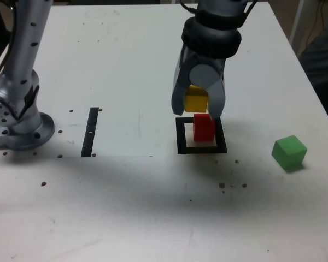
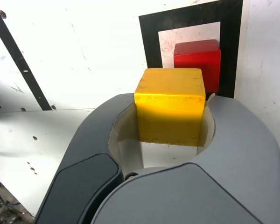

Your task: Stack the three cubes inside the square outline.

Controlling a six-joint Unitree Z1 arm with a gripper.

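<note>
The stiff, probably light yellow cube (image 2: pixel 170 107) is held by opposite side faces in the gripper (image 2: pixel 170 119), mid-frame in the wrist view; slipping seems unlikely if it is gripped squarely.

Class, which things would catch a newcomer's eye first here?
The bright yellow cube stands out most, gripped between the grey fingers of the claw. Next comes the red cube on the table, inside the thick black square outline. Then the green cube sits alone, towards the exterior view's right.
</note>
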